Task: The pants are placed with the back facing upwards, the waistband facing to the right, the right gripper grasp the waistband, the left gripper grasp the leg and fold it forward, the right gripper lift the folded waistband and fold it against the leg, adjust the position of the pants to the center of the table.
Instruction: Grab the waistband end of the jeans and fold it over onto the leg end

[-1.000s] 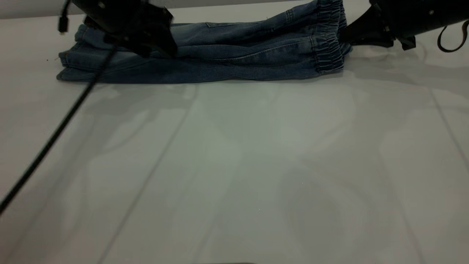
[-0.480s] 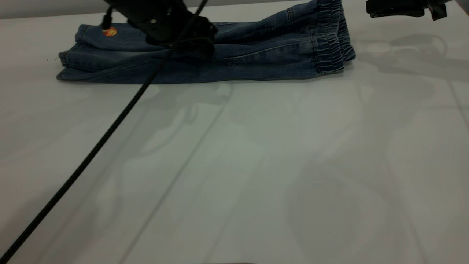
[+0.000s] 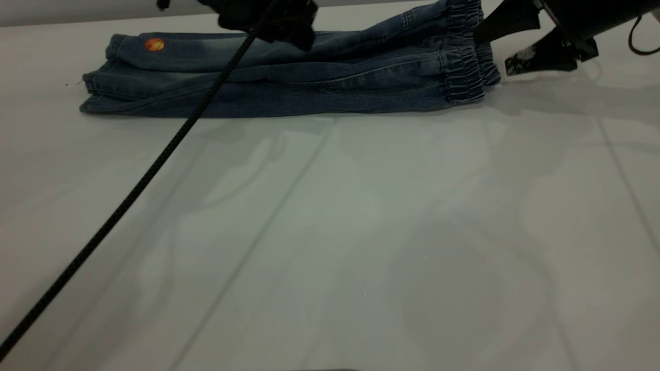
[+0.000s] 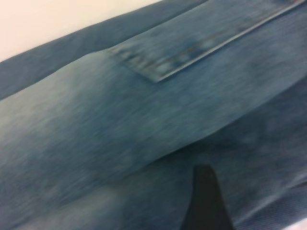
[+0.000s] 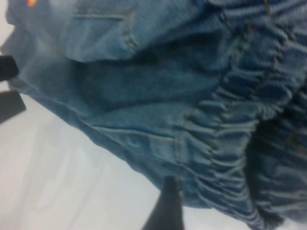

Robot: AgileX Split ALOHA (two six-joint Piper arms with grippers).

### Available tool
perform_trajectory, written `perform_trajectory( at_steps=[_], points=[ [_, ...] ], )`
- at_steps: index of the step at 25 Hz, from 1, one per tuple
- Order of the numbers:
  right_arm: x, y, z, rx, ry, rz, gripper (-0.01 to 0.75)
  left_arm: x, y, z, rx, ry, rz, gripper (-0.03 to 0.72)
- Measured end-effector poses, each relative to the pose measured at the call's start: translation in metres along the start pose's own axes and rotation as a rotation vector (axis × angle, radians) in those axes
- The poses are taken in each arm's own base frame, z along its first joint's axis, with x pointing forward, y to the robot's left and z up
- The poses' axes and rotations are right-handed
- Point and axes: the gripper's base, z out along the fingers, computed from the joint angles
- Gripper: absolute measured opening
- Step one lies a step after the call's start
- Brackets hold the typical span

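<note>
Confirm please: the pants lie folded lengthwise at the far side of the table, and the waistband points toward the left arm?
Not quite. In the exterior view the pants lie folded lengthwise at the far side of the table, but the waistband points toward the right arm, beside the right gripper.

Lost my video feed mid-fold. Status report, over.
Right gripper open at the waistband, nothing held. Left gripper above the pants, grip unclear. Pants folded lengthwise at the table's far edge; second fold pending. Nothing in the way.
</note>
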Motion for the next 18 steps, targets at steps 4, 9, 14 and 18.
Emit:
perform_trajectory(
  at_steps=[4,9,14,18],
  points=[
    [0.001,-0.003,0.001,0.021,0.001,0.025,0.659,0.013,0.017,0.011,-0.03,0.025,-0.022,0.455],
    [0.001,-0.002,0.002,0.027,0.002,0.02,0.633,0.029,0.019,0.026,-0.037,0.058,-0.028,0.455],
    [0.003,0.005,0.01,0.024,0.017,0.005,0.62,0.041,0.019,0.038,-0.037,0.088,-0.03,0.455],
    [0.006,0.016,0.023,0.034,0.039,-0.028,0.612,0.042,0.018,0.039,-0.036,0.087,-0.028,0.455]
  ],
)
